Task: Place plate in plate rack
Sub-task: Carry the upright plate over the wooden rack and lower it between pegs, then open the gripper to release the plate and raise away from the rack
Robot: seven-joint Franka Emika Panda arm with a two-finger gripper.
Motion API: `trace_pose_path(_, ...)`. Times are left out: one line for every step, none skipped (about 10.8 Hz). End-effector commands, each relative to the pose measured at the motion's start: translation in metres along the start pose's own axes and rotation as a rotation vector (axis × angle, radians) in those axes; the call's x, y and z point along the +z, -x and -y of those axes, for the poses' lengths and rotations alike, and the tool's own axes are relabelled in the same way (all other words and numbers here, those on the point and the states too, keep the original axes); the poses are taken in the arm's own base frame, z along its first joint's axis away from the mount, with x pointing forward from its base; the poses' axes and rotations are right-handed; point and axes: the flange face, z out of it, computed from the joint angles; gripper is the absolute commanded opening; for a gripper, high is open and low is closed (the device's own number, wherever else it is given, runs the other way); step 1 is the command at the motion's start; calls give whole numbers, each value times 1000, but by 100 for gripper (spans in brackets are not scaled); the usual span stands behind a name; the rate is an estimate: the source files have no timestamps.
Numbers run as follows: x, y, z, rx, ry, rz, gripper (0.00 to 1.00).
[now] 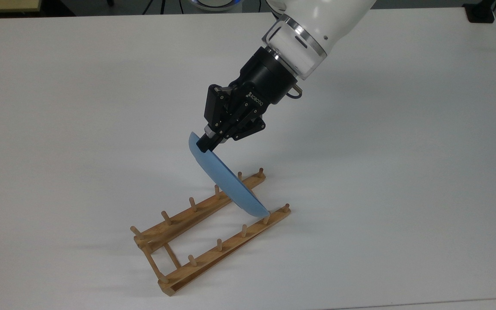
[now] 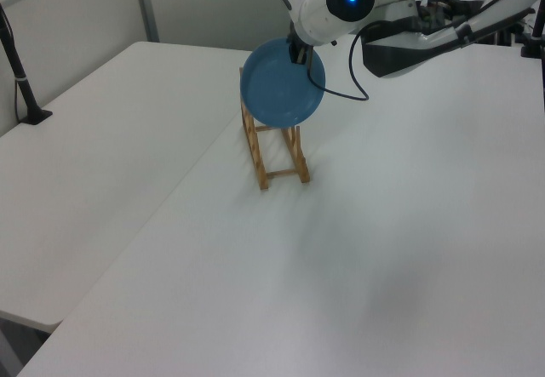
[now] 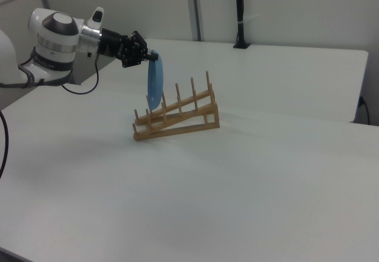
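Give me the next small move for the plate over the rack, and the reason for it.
Probably a short, straight lowering. The gripper pinches the top rim of the round light-blue plate, which hangs nearly on edge with its bottom rim between pegs at one end of the light-brown wooden plate rack. Whether it already rests there cannot be told.
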Motion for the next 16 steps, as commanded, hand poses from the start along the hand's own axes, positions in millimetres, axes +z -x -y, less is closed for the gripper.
trace_pose_path(9, 0, 11, -29, 46, 7, 0)
trace_pose_path(9, 0, 14, -33, 44, 8, 0)
trace_pose_path(10, 0, 18, -39, 42, 10, 0)
trace_pose_path(13, 1, 24, -47, 40, 14, 0)
trace_pose_path(15, 1, 34, -57, 35, 16, 0)
trace_pose_path(22, 3, 46, -73, 30, 28, 0)
trace_pose_path(23, 3, 58, -79, 22, 29, 0)
trace_pose_path(20, 2, 66, -64, 14, 24, 0)
trace_pose_path(20, 1, 67, -53, 13, 22, 0)
trace_pose_path(20, 1, 69, -50, 9, 19, 5)
trace_pose_path(22, 2, 73, -40, 5, 20, 18)
trace_pose_path(26, 2, 79, -12, 9, 21, 31)
trace_pose_path(26, 1, 79, 28, 9, 17, 57)
trace_pose_path(23, 0, 80, 56, 9, 12, 68)
trace_pose_path(19, -2, 82, 72, 3, 6, 81)
trace_pose_path(16, -3, 84, 91, -1, 1, 87)
